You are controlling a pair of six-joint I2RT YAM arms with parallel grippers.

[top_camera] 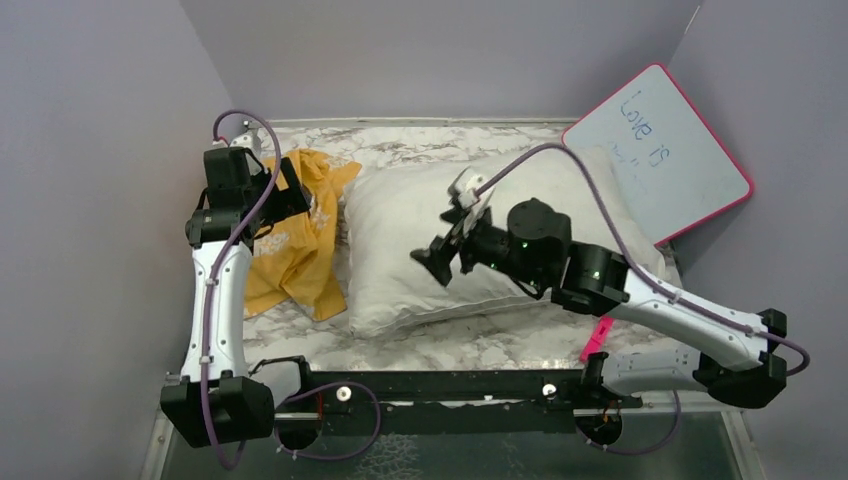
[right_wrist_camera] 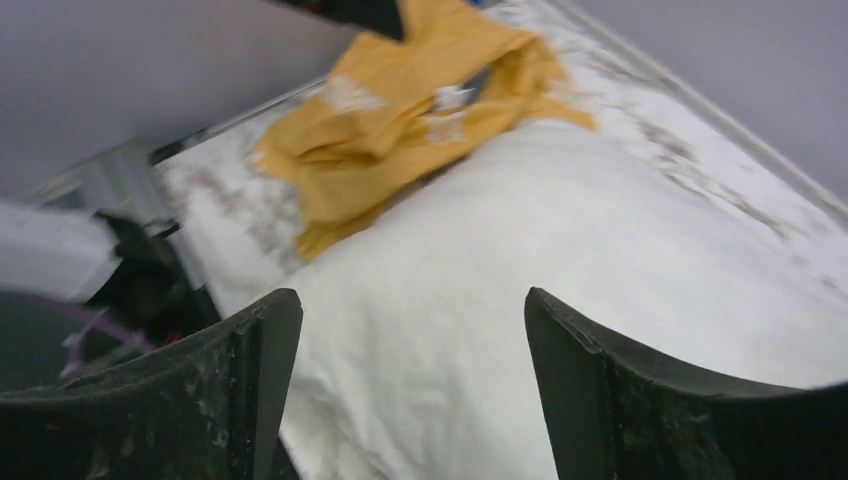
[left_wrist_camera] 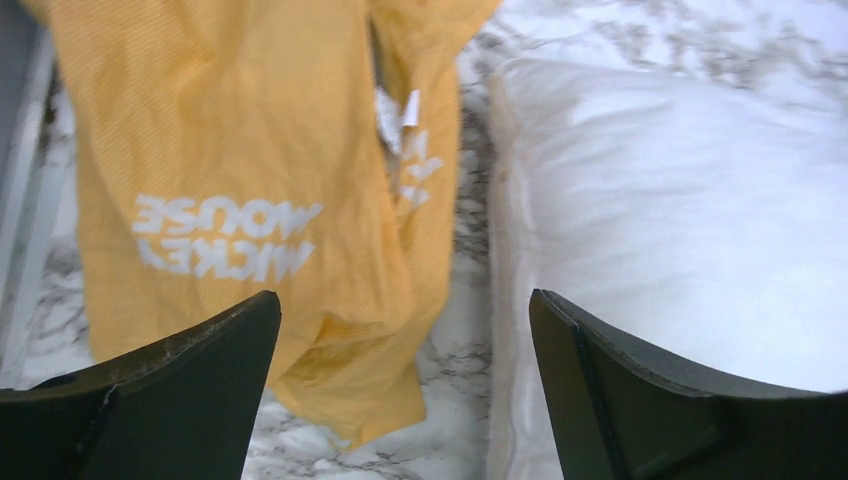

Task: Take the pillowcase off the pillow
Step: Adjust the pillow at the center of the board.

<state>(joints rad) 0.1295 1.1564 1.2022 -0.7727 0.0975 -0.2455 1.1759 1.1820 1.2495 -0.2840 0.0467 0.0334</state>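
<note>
Pillowcase (left_wrist_camera: 230, 170) off, lying under L claw (left_wrist_camera: 405, 300); bare pillow (right_wrist_camera: 520, 260) under R claw (right_wrist_camera: 412, 295). Both released, empty. Looks done, I'd just retract arms.

The left arm (top_camera: 213, 300) pointed toward 12 o'clock, and the left gripper (left_wrist_camera: 405, 305) faced down with its jaws wide apart. The right arm (top_camera: 680, 318) angled toward 10 o'clock, and the right gripper (right_wrist_camera: 412, 300) was likewise spread wide.

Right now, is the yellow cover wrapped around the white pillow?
No, the pillowcase lies crumpled in a heap beside the pillow, which is bare white all over in the top view.
</note>
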